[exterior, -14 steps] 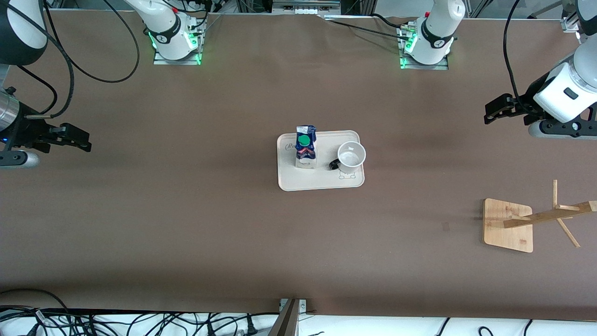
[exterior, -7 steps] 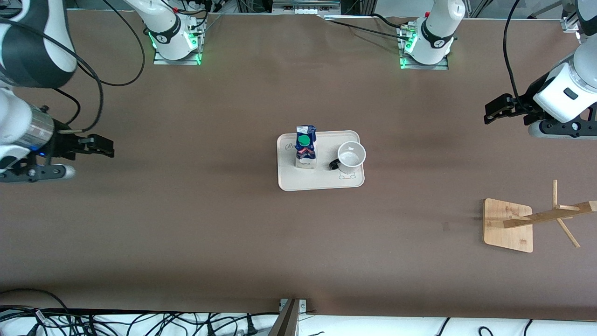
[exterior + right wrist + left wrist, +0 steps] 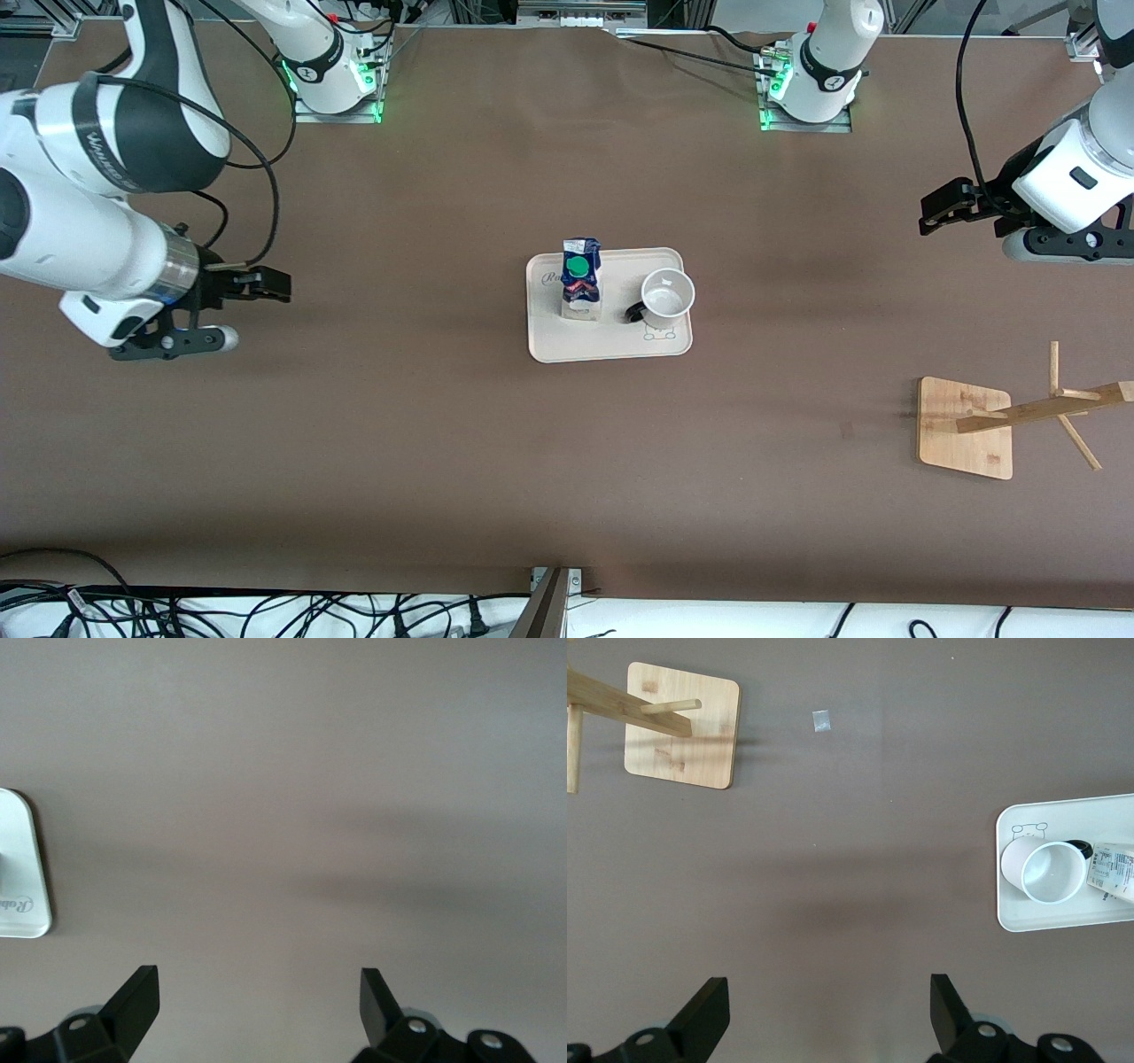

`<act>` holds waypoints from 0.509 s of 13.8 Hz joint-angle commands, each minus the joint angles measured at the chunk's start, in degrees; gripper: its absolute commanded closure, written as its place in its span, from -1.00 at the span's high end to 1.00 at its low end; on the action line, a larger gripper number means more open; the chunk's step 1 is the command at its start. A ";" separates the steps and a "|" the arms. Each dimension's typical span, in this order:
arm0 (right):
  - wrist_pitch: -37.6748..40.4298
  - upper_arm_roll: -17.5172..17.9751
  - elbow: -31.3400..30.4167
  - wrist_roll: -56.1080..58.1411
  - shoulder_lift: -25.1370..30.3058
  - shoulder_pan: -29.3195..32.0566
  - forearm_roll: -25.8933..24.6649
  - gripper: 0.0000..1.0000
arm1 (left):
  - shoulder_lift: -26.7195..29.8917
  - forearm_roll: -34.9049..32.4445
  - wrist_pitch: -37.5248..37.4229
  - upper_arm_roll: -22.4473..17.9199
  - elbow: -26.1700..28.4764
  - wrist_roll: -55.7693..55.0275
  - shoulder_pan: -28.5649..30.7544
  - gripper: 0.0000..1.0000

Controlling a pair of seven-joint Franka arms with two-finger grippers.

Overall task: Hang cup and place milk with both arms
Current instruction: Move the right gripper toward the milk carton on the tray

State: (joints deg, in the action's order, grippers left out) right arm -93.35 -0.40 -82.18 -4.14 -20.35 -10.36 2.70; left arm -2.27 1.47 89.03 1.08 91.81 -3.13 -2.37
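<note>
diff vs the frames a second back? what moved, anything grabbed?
Only the right arm moved: the right gripper swung in from the right arm's end of the table toward the tray, over bare table, open and holding nothing. The left gripper waits open, unmoved. The milk and the cup sit on the tray as before; the wooden rack is unchanged.
</note>
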 commanded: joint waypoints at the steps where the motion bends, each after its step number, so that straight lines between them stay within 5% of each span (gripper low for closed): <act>1: -0.08 -0.30 0.18 -2.88 -0.74 -2.11 1.34 1.00 | -0.89 0.37 -1.49 -0.11 -1.90 0.84 -0.09 1.00; 7: -1.66 -0.21 0.35 -19.57 -1.09 -10.63 1.69 1.00 | -0.89 0.46 -1.84 -0.03 -1.98 0.93 -0.09 1.00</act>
State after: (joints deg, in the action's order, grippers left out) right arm -94.44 -0.21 -82.14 -19.04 -21.45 -18.59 3.76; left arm -2.29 1.47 88.66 1.08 91.81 -3.12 -2.37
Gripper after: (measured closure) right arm 0.000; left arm 0.000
